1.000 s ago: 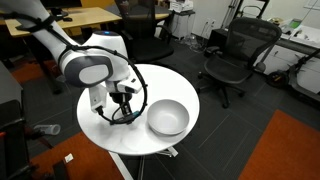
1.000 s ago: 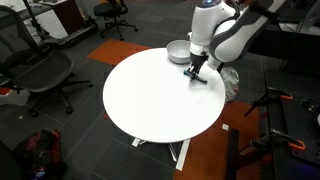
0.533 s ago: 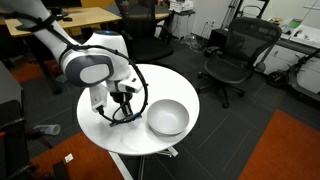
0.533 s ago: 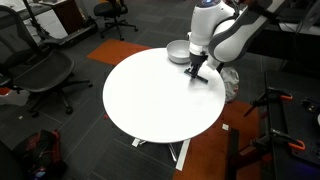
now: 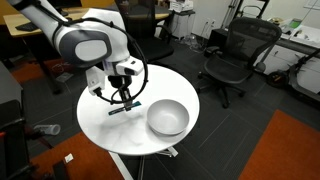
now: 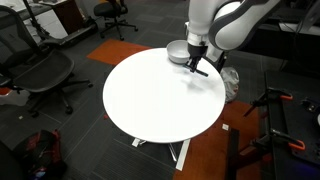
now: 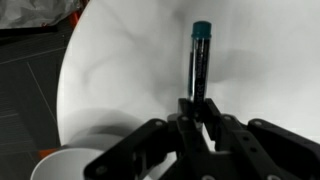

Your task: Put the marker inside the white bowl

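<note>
Claw grips the marker, seemingly level, teal cap pointing away.

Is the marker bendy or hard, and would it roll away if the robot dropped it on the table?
Probably hard: the marker sticks straight out of the gripper without drooping. It looks light, since a pinch near the middle seems enough to hold it. Its round, slim body would likely roll on the smooth table if dropped.

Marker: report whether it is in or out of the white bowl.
Out. The marker is clamped in the pincer over the table; the white bowl sits apart, empty.
</note>
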Tool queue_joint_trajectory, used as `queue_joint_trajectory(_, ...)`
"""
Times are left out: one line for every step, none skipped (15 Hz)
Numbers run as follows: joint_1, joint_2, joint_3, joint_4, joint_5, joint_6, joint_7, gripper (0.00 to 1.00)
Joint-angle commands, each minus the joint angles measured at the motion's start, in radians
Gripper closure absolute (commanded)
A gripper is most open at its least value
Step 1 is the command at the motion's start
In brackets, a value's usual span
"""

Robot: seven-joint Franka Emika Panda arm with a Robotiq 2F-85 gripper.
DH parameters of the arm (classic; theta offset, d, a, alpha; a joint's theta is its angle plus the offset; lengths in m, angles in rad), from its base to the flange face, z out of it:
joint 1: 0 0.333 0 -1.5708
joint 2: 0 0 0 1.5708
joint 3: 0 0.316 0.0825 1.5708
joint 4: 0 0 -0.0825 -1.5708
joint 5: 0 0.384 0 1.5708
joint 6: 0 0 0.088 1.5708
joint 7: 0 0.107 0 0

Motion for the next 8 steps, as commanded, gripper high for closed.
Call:
queue_joint_trajectory(0.008,-0.104,-0.032,-0.011,-0.025,-0.055,0.014,0.95)
queue_joint_trajectory(0.003,-0.116,-0.037,0.000,-0.029,-0.059,0.016,0.95)
queue_joint_trajectory(-0.003,-0.125,-0.044,0.015,-0.033,-0.063,0.018,0.95)
queue_joint_trajectory(-0.006,-0.130,-0.053,0.027,-0.042,-0.060,0.023,0.95)
queue_joint_trajectory(-0.013,-0.130,-0.057,0.046,-0.041,-0.060,0.022,0.95)
queue_joint_trajectory(-0.018,-0.127,-0.063,0.063,-0.043,-0.058,0.026,0.95)
queue_joint_trajectory(-0.026,-0.118,-0.066,0.087,-0.039,-0.056,0.026,0.95)
queue_joint_trajectory(-0.033,-0.109,-0.067,0.107,-0.036,-0.051,0.024,0.95)
